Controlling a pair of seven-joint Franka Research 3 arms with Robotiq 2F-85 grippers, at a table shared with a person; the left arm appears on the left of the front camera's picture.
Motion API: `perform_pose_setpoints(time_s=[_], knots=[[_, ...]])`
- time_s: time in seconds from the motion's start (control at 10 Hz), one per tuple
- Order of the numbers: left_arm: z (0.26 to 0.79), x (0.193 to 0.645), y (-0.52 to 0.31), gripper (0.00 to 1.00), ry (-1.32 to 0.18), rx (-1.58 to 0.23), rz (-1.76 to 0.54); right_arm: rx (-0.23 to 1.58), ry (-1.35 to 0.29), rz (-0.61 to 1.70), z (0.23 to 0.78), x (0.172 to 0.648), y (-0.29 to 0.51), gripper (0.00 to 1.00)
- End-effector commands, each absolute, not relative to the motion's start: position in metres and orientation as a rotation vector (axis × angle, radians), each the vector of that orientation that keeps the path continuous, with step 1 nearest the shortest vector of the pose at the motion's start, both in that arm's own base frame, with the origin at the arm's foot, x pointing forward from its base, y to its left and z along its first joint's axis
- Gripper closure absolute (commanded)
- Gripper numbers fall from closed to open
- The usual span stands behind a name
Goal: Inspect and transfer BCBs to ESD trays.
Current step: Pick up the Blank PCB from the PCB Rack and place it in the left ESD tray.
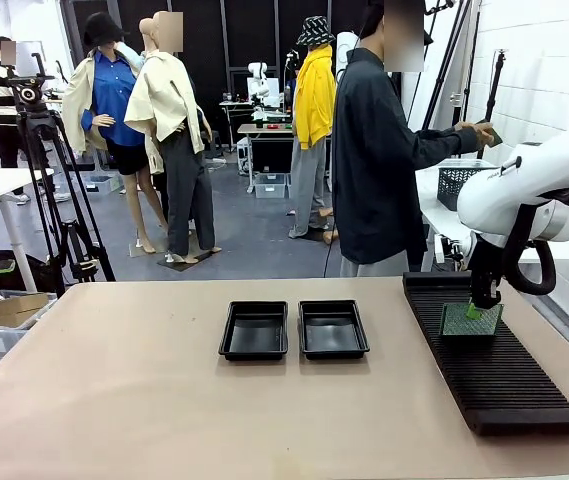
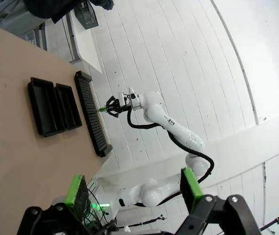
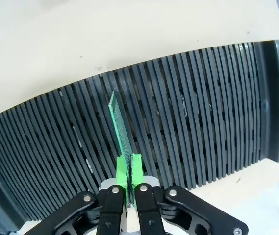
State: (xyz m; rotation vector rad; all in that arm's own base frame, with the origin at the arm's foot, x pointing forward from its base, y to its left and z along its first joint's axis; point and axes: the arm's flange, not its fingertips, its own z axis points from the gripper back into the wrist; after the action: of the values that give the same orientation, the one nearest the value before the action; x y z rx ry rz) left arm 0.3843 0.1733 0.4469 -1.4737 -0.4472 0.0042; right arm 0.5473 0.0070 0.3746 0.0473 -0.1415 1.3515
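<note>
Green, thin and stiff, the BCB (image 3: 121, 127) stands on edge in a slot of the ribbed rack (image 3: 203, 122), at 3 o'clock from the two ESD trays (image 1: 255, 305). Your right gripper (image 3: 129, 178) is clamped on its top edge, one pad on each face. Expect it to be light but fragile, so keep to the bare edge and lift straight out of the slot. In the front view its long axis runs 9 to 3 o'clock, along the slot. Your left gripper (image 2: 133, 188) hangs spread wide, holding nothing.
</note>
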Motion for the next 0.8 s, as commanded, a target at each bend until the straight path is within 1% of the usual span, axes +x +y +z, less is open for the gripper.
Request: perform_pose_setpoints(time_s=[0.0,0.5,0.7], knots=[[0.448,0.383,0.174,0.0,-0.455,-1.471,0.006,0.039,-0.13,1.357,0.376,0.553,0.005,1.0],[0.448,0.383,0.174,0.0,-0.455,-1.471,0.006,0.029,-0.125,1.355,0.38,0.554,0.006,1.0],[0.448,0.383,0.174,0.0,-0.455,-1.471,0.006,0.001,-0.134,1.379,0.4,0.55,0.011,1.0]])
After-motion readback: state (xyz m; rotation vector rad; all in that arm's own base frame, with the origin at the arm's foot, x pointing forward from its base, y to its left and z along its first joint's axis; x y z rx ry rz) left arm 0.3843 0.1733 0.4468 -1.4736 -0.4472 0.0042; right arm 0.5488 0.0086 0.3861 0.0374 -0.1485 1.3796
